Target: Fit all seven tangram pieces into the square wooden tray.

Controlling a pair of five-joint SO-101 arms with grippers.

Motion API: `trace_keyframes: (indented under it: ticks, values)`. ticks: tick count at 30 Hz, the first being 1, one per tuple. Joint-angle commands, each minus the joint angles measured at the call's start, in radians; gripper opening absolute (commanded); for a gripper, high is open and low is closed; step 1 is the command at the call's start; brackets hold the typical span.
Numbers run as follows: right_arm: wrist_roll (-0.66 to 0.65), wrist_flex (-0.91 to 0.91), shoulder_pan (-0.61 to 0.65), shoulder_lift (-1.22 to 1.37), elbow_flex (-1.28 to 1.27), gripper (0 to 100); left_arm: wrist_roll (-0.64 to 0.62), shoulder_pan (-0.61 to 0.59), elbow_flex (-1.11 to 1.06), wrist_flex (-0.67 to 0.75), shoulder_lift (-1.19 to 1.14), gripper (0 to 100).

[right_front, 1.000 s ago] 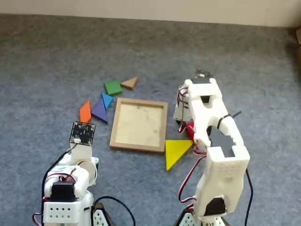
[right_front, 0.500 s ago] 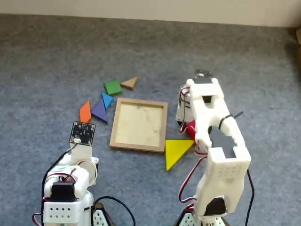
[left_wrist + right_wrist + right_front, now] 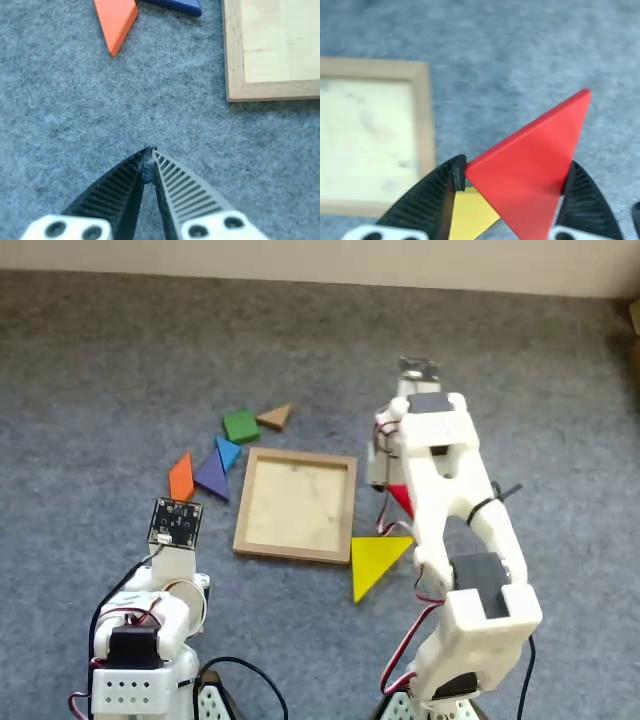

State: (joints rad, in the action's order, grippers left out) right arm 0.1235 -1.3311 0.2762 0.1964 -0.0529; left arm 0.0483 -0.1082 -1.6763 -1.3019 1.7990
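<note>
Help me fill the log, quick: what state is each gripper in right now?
Left gripper: closed, holding nothing.
Right gripper: closed on the red triangle.

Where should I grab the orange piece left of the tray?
Probably from above, pinching the orange piece across its two long parallel edges, toward its near end, where the gap to the dark blue triangle looks widest. It lies flat.

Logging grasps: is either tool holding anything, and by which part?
Right tool grips the red triangle by a corner and the opposite edge; left tool holds nothing.
</note>
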Motion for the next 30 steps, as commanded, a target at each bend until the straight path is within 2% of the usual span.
trace_keyframes:
  ticks: [1,8,13,22,30]
  values:
    - [-0.018,-0.012,0.084,-0.085,0.021,24.1,-0.003,-0.01,-0.021,-0.003,-0.002,1]
    - [-0.005,-0.002,0.222,-0.085,0.021,24.1,-0.003,-0.01,-0.021,-0.003,-0.002,1]
    - [0.143,0.035,0.292,-0.077,0.019,24.1,-0.003,-0.01,-0.021,-0.003,-0.002,1]
    - [0.152,0.091,0.34,0.093,0.03,24.2,-0.003,-0.01,-0.021,-0.003,-0.002,1]
    - [0.146,0.09,0.381,0.097,0.033,24.2,-0.003,-0.01,-0.021,-0.003,-0.002,1]
